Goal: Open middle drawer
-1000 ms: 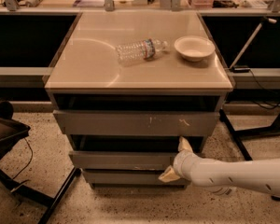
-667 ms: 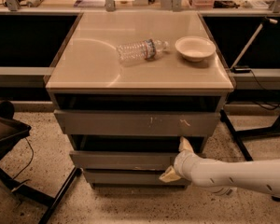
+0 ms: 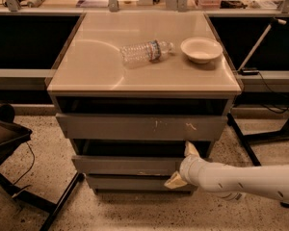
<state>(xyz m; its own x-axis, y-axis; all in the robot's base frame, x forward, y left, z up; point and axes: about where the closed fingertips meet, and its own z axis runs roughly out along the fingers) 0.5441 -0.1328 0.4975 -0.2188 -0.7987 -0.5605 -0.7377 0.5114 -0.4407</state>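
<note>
Where middle drawer (image 3: 125, 165) ajar, claw (image 3: 183, 165) astride

On the table (image 3: 86, 73) the bottle (image 3: 145, 52) lies left of the bowl (image 3: 201, 49); lower right, the claw (image 3: 183, 165) sits at the middle drawer (image 3: 125, 165), right end.

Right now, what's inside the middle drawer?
Only a dark strip shows behind the middle drawer front; the top drawer sits over it, hiding any contents. The gripper straddles the front's right end, fingers above and below.
</note>
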